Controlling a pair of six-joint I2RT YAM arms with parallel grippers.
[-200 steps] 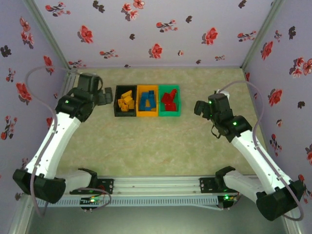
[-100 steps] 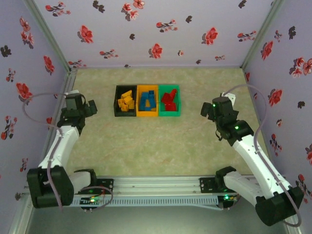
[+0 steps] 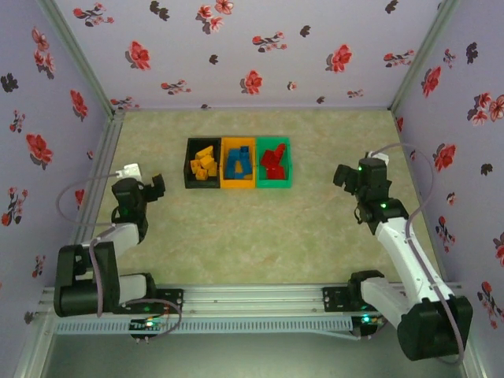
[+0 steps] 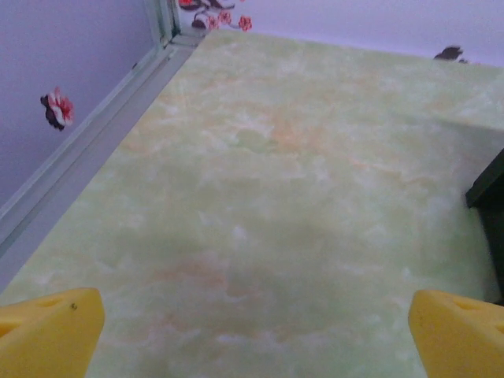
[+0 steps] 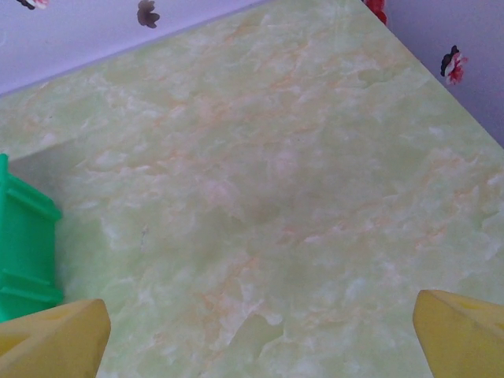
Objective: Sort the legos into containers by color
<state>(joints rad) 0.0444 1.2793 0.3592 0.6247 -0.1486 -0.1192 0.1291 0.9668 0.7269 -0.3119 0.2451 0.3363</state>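
Three containers stand in a row at the middle back of the table. The black container (image 3: 190, 165) holds several orange-yellow legos (image 3: 204, 164). Blue legos (image 3: 238, 163) lie in the orange container (image 3: 238, 184), and red legos (image 3: 273, 162) in the green container (image 3: 288, 164). My left gripper (image 3: 155, 187) is at the left side, well short of the black container, open with nothing between its yellow fingertips (image 4: 47, 331). My right gripper (image 3: 340, 175) is to the right of the green container (image 5: 24, 244), also open and empty, its yellow fingertips (image 5: 461, 335) far apart.
Floral walls close the table at the back and both sides, with a metal frame rail (image 4: 118, 118) along the left edge. The arm bases sit on a rail (image 3: 252, 299) at the near edge. Bare green marbled table (image 3: 252, 236) spreads in front of the containers.
The left arm has folded back down and to the left, away from the black container. The right arm has drawn back slightly to the right. Both grippers stayed open.
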